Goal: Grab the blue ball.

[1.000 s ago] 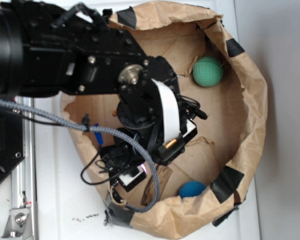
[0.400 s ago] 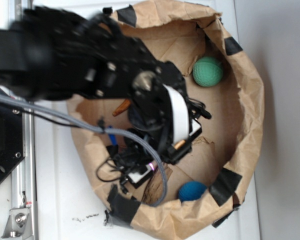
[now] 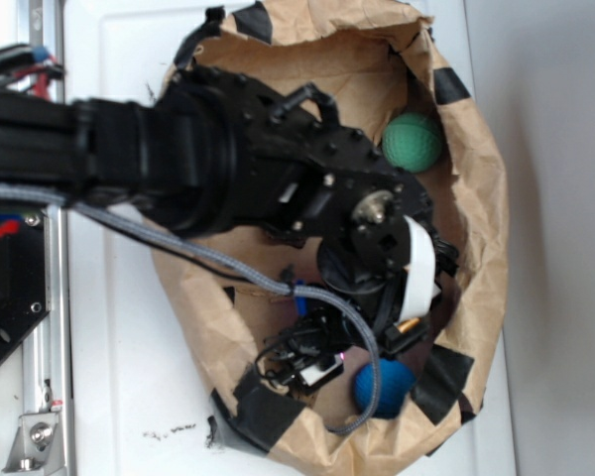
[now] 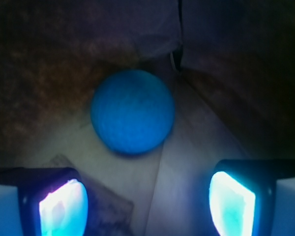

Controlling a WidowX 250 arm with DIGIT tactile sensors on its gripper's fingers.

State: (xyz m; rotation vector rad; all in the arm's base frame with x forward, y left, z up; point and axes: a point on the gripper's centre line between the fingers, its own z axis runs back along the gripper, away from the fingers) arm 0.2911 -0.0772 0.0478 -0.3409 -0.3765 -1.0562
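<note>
The blue ball (image 3: 392, 385) lies on the floor of the brown paper bag (image 3: 481, 228), near its lower right wall. In the wrist view the blue ball (image 4: 132, 111) sits ahead of my gripper (image 4: 146, 206), centred between the two glowing pads (image 4: 63, 206), and apart from them. The jaws stand wide open with nothing between them. In the exterior view the black arm reaches into the bag, and the gripper (image 3: 352, 362) sits just left of the ball, mostly hidden by the arm and cables.
A mint-green ball (image 3: 413, 142) lies in the bag's upper right. The crumpled bag walls with black tape patches (image 3: 438, 382) rise close round the blue ball. A grey braided cable (image 3: 367, 357) hangs beside the gripper. The bag stands on a white table (image 3: 119, 397).
The arm has swung right and lower in the bag, bringing the gripper from the middle to just beside the blue ball. The balls have not moved.
</note>
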